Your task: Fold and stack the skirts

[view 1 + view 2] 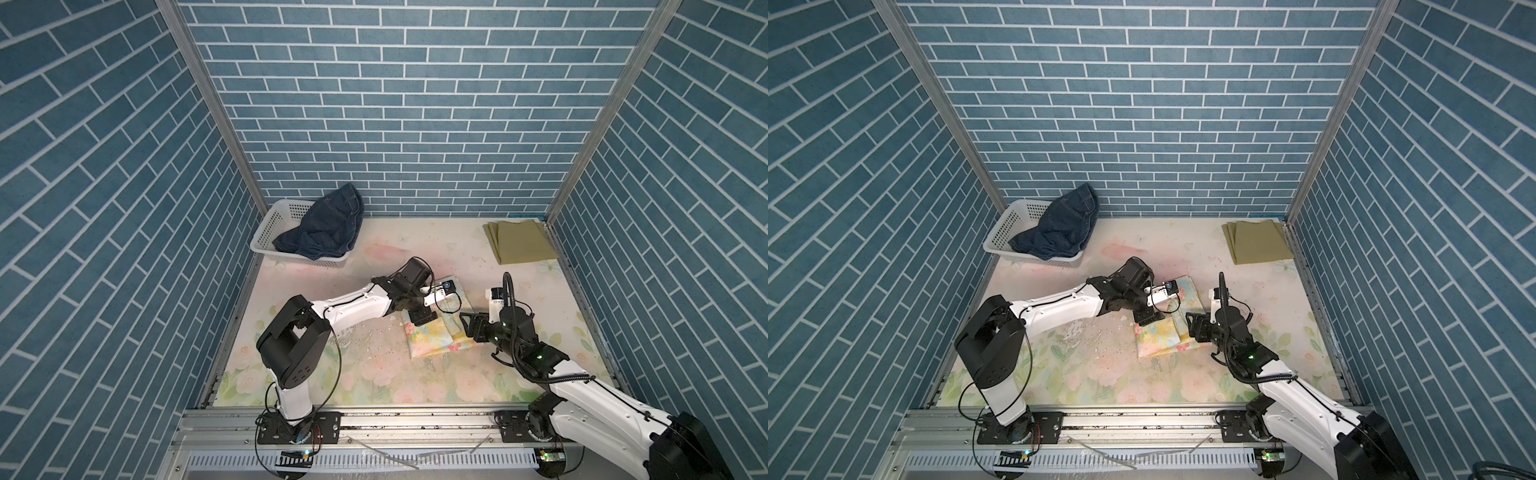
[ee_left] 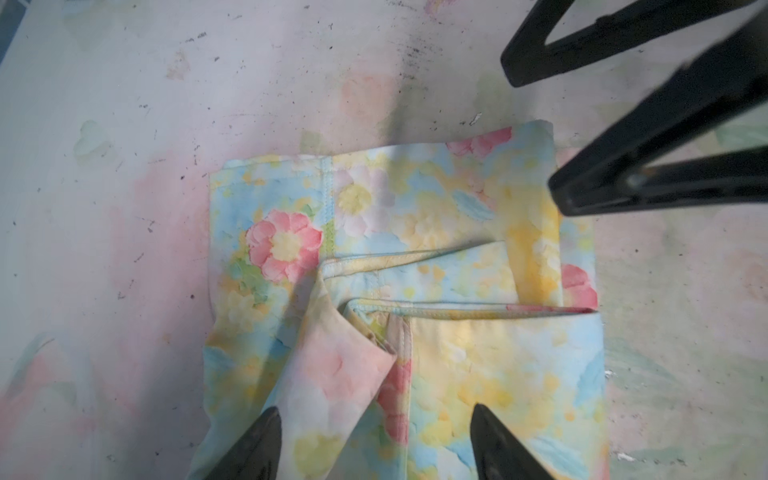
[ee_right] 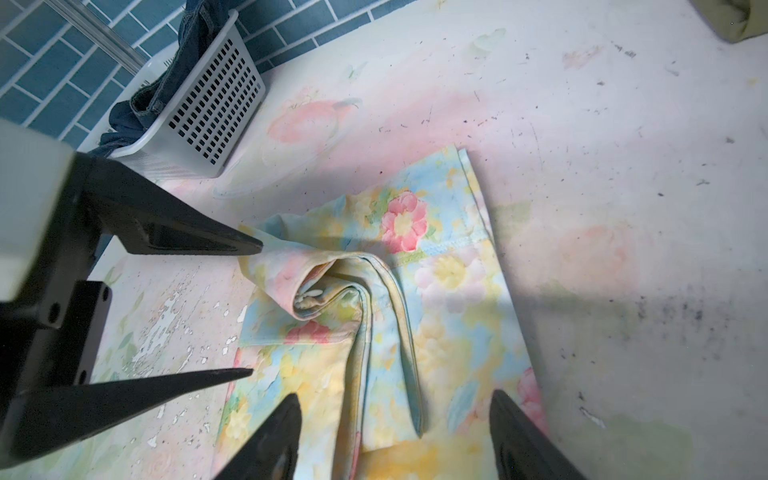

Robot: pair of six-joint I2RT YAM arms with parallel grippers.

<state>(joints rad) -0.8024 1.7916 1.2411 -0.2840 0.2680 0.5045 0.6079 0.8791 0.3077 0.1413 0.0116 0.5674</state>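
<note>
The pastel floral skirt [image 1: 432, 336] [image 1: 1160, 336] lies folded mid-table, with a loose rolled flap [image 3: 316, 291] standing up along its middle seam [image 2: 457, 374]. My left gripper [image 1: 422, 318] [image 1: 1148, 318] [image 2: 376, 411] hovers open over the skirt's left edge, and the flap rises between its fingers [image 3: 187, 245] without being pinched. My right gripper [image 1: 467, 326] [image 1: 1194, 326] [image 3: 395, 399] is open over the right edge, its fingers [image 2: 665, 124] straddling the cloth. The olive-green skirt [image 1: 521, 241] [image 1: 1258, 243] lies folded at the back right. The denim skirt [image 1: 328, 224] [image 1: 1063, 228] is heaped in the basket.
The white perforated basket [image 1: 270, 226] [image 1: 1005, 228] [image 3: 208, 112] stands at the back left corner against the blue brick walls. The table top is a worn floral print, flaked in front of the left arm. Metal rails border the table's sides and front.
</note>
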